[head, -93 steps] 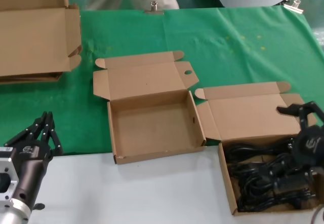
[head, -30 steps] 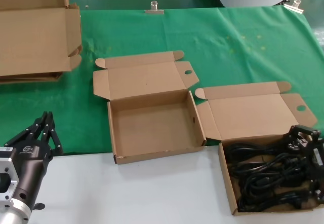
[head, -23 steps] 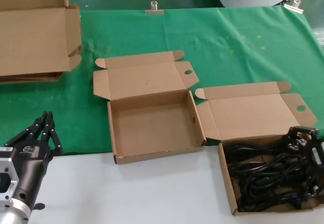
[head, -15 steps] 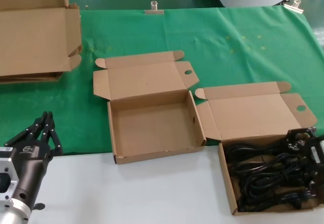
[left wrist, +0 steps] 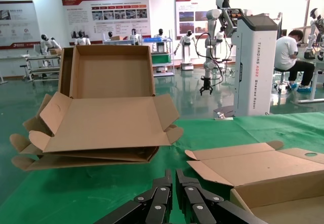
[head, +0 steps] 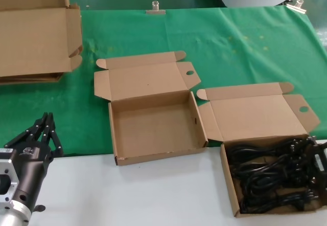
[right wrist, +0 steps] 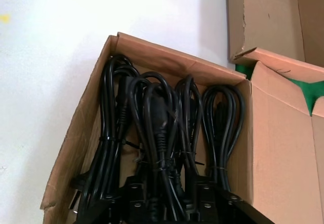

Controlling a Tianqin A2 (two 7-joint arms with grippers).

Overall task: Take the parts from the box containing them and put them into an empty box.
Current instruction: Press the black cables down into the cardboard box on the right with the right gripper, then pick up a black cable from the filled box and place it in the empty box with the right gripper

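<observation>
Cords (head: 265, 177) are lying bundled in the full box (head: 230, 190); the right hand (head: 319, 162), lower among them than a second ago, is reaching to grasp, grip unclear. Left hand (head: 43, 134), clenched, is idling beside the empty box (head: 113, 139).

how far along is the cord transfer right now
Nothing is moved yet: the empty box holds no cords. In hand: the right claw is down among the cords in the full box, though a grip isn't visible. The left claw waits shut at the table's near left. Every cord still has to be carried over.
</observation>
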